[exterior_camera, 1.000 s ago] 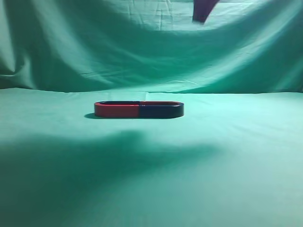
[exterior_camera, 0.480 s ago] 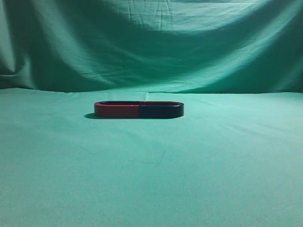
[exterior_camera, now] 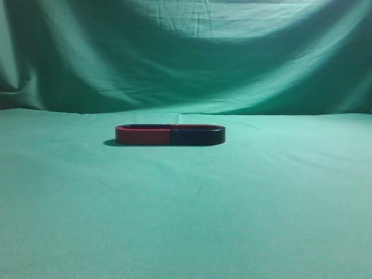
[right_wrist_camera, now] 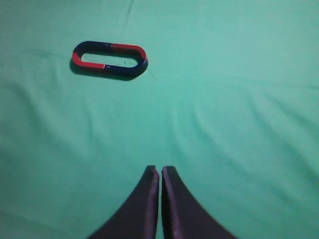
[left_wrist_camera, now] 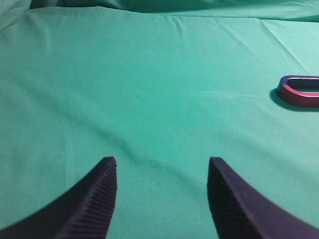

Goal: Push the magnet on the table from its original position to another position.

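Note:
The magnet [exterior_camera: 197,136] is the dark navy right half of a low oval lying on the green table [exterior_camera: 186,221]. It touches end to end with a red U-shaped magnet [exterior_camera: 142,136] on its left. The right wrist view shows the oval from above at upper left, with the magnet [right_wrist_camera: 130,69] and the red one [right_wrist_camera: 79,62]. My right gripper [right_wrist_camera: 160,168] is shut and empty, well short of the oval. My left gripper [left_wrist_camera: 163,160] is open and empty. The red magnet's end [left_wrist_camera: 299,97] shows far to its right. Neither gripper shows in the exterior view.
A green cloth backdrop [exterior_camera: 186,58] hangs behind the table. The cloth on the table has shallow folds and creases [left_wrist_camera: 70,114].
A dark arm part at the top of the exterior view and its broad shadow on the table have gone. The two magnets have not moved.

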